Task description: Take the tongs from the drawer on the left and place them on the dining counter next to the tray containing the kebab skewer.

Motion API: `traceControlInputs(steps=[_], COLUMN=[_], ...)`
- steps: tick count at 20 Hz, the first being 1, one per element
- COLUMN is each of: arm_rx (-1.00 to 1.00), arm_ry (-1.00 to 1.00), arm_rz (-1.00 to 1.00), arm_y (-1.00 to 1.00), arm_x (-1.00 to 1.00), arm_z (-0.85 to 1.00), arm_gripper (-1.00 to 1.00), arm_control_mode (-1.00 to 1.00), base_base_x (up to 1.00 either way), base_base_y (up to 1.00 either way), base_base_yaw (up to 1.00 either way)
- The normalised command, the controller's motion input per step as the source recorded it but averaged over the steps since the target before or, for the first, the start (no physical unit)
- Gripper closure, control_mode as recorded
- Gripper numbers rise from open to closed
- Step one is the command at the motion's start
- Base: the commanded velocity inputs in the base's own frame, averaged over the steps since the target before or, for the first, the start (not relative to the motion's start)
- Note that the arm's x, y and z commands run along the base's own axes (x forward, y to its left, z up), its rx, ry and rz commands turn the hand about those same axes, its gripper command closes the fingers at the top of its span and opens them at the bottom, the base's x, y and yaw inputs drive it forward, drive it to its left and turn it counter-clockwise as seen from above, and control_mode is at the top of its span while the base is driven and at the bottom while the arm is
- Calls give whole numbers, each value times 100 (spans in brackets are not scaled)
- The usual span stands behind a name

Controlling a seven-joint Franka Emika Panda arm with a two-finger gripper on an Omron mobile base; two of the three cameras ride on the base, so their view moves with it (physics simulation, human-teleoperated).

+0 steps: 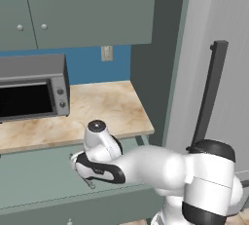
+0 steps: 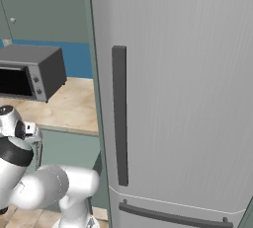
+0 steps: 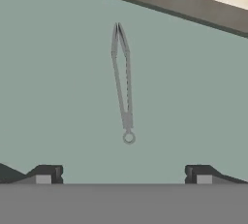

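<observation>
— Tongs (image 3: 123,80) sighted, hand view: flat on the grey-green floor of the drawer (image 3: 53,87), centre frame, a little above my fingertips (image 3: 47,174).

— Which way do they run?

— Long axis nearly straight up the frame, from the ring end at the bottom to the two tips in the upper centre, with a slight lean to the left. Ring end nearest me. Arms meet by the ring, bow slightly apart in the middle and come near together again at the tips.

— Your claw?

— Claw (image 3: 123,174) spread wide, nothing between the pads. Tongs lie between the two tips, about on the midline, ahead of it and untouched.

— So the line across your pads?

— It runs left to right in the frame, crosswise to the tongs. My judgement: a straight advance along the view would bring the pads either side of both arms; little or no wrist turn wanted.

— Elsewhere?

— Left base view: claw (image 1: 78,163) low centre-left, over the open drawer, below the counter (image 1: 104,107) edge. Oven (image 1: 34,87) upper left.
</observation>
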Motion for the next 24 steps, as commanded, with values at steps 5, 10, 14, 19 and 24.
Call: traceControlInputs(steps=[5,10,14,19,24], arm_rx=[0,0,0,0,0], arm_ry=[-5,-1,0,0,0], arm_rz=[0,0,0,0,0], arm_y=[0,1,2,4,8], arm_x=[14,6,3,8,12], arm_z=[-26,-17,-11,-6,-16], arm_gripper=[-100,-100,-100,-100,-100], arm_control_mode=[-100,-100,-100,-100,-100], base_base_x=[0,0,0,0,0], base_base_y=[0,0,0,0,0], base_base_yaw=[0,0,0,0,0])
